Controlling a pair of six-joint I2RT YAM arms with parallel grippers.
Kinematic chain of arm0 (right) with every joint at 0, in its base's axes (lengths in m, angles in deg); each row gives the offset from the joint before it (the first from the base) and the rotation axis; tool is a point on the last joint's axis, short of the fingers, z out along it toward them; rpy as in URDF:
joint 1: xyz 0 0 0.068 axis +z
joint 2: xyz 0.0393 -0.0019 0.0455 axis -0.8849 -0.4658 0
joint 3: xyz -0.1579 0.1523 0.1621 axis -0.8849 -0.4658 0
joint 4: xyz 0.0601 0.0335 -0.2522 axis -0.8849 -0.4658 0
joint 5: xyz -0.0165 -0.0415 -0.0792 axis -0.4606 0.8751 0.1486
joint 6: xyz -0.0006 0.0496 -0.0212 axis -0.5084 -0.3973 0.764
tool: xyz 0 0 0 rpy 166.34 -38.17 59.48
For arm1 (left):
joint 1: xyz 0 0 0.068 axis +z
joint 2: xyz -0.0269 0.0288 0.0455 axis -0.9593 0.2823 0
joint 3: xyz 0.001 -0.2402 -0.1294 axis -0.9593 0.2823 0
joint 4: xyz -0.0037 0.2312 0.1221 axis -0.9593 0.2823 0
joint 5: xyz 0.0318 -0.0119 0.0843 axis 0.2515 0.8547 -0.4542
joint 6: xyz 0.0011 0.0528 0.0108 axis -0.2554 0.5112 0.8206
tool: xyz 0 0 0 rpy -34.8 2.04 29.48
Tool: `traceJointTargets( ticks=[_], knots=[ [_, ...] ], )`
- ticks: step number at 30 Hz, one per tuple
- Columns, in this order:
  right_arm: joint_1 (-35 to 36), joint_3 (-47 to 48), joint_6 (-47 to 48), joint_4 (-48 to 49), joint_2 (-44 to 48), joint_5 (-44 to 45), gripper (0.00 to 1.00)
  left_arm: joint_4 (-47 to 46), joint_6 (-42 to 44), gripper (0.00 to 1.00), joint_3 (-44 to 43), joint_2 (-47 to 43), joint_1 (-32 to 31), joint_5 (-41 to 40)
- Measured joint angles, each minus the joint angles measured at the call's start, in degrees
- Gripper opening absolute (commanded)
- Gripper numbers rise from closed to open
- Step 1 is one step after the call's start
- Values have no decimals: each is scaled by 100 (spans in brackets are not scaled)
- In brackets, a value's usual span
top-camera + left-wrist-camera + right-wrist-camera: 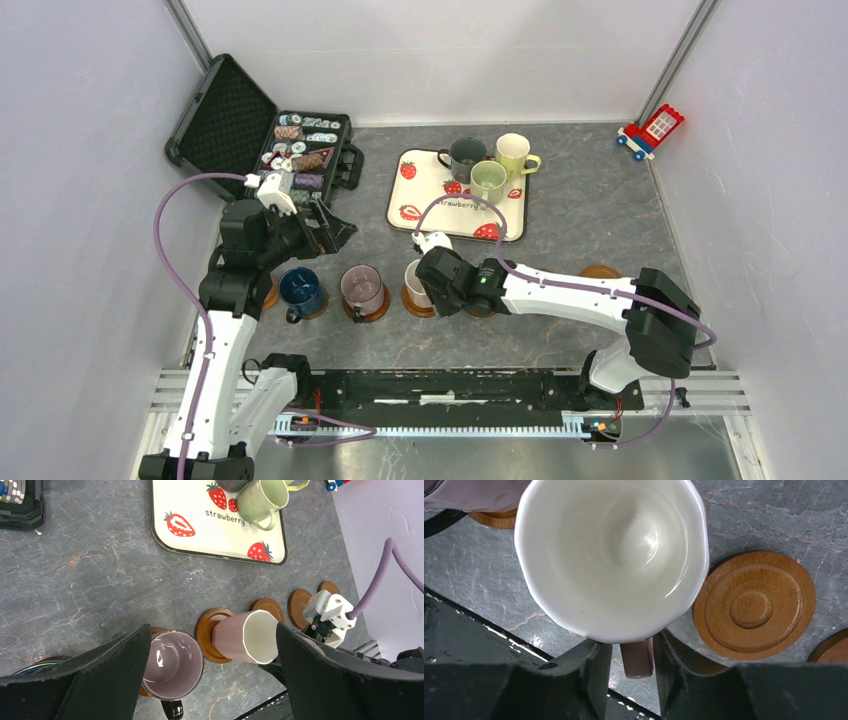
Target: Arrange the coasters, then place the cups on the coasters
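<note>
pink cup (609,555), white inside, sits upright on a coaster (206,630) in the front row, 3rd cup from the left in the top view. right gripper (634,654) is at its handle (636,660): we see one finger each side of the handle w/ a thin gap showing on one side, so the fingers are slightly apart, not clamping. other side is too close to tell if it touches.

mauve cup (172,664) is just left of it on its own coaster, only a sliver showing. navy cup (300,289) is left of that, also on a coaster, brown edge peeking out. one more disc (270,296) sits further left, mostly hidden under the left arm.

right of the pink cup we count three bare coasters (270,608) in a line toward the right wall, close together. right wrist view shows the nearest one just beside the cup, concentric rings up.

left gripper (212,629) hangs above the row w/ fingers (100,680) spread wide, holding nothing.

3 cups stand on the strawberry tray (210,535) at the back: dark grey-green cup (465,156), light green cup (488,181), pale yellow-green cup (515,152).

open black case (240,125) w/ poker chips (300,140) is back left, small brick toy (651,130) back right.
</note>
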Motion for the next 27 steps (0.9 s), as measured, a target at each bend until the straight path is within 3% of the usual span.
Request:
traceJointTargets(
  ticks=[6, 11, 14, 19, 23, 27],
  knots=[
    [2, -186, 7, 87, 129, -125, 58, -33, -15, 100, 35, 44, 0, 2],
    [2, -389, 243, 131, 459, -337, 79, -33, -39, 100, 61, 90, 2, 11],
    [-15, -490, 516, 181, 671, -426, 86, -33, -42, 100, 70, 122, 0, 42],
    [-249, -660, 970, 164, 1045, -612, 89, -33, -42, 100, 72, 227, 2, 68],
    [-894, -752, 1558, 140, 1384, -1106, 88, -31, -42, 100, 72, 304, 0, 72],
    [-1333, -844, 2194, 186, 2068, -1399, 80, -24, -39, 100, 72, 417, 0, 72]
  ],
)
